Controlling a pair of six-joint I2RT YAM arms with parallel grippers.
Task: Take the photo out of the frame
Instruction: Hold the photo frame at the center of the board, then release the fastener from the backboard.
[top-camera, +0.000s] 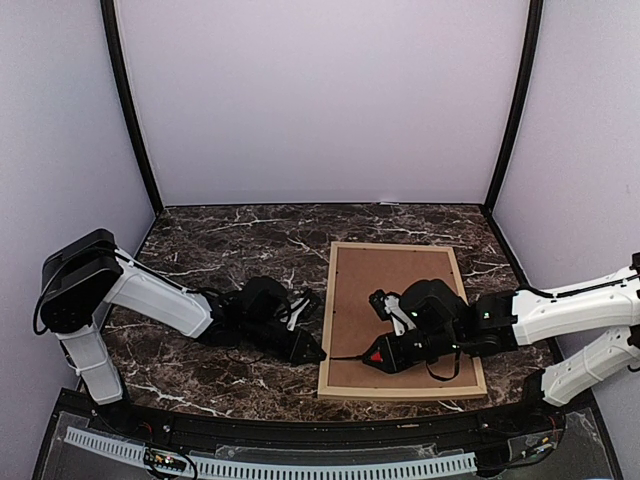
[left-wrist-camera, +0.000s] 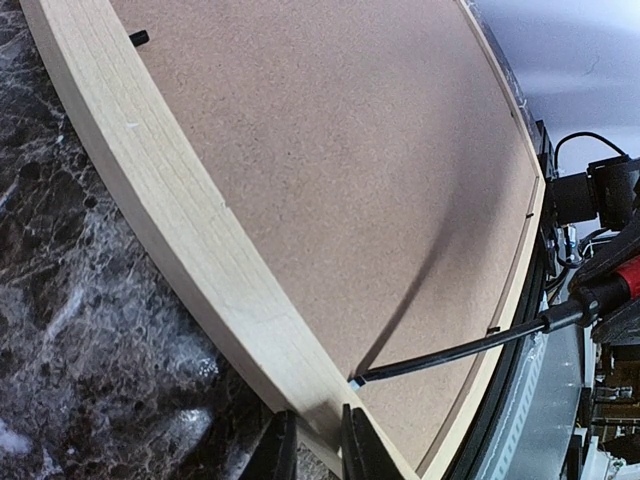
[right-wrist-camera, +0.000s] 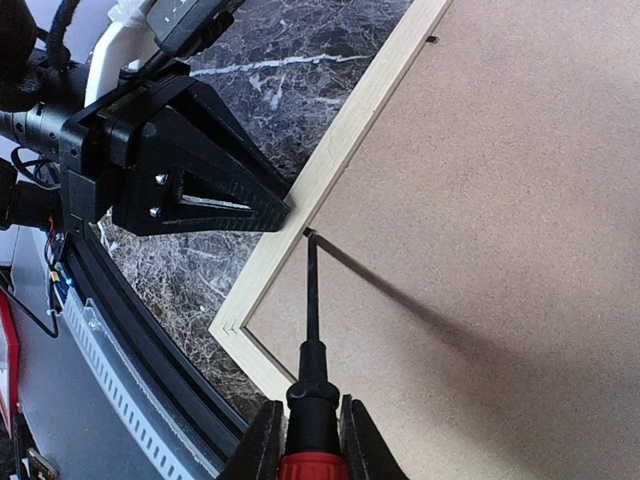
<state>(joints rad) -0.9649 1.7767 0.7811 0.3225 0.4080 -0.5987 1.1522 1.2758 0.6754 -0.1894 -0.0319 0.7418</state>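
Observation:
The frame (top-camera: 326, 320), thin light wood, lies face down on the marble table. A brown backing board (top-camera: 395, 300) fills it, and the photo is hidden beneath. My left gripper (top-camera: 312, 352) presses against the frame's left rail (left-wrist-camera: 170, 210) near the front-left corner, its fingertips on the outer side of the wood (left-wrist-camera: 318, 445). My right gripper (right-wrist-camera: 312, 440) is shut on a black-and-red screwdriver (right-wrist-camera: 312, 300). Its tip touches the inner edge of that same rail (right-wrist-camera: 340, 140), just beyond the left gripper's fingers (right-wrist-camera: 200, 190).
Small black retaining tabs (left-wrist-camera: 138, 38) (right-wrist-camera: 431, 40) sit along the frame's inner edges. The table's black front edge (right-wrist-camera: 150, 350) runs close to the frame's near corner. Dark marble (top-camera: 230, 240) stretches left of and behind the frame, inside plain pale walls.

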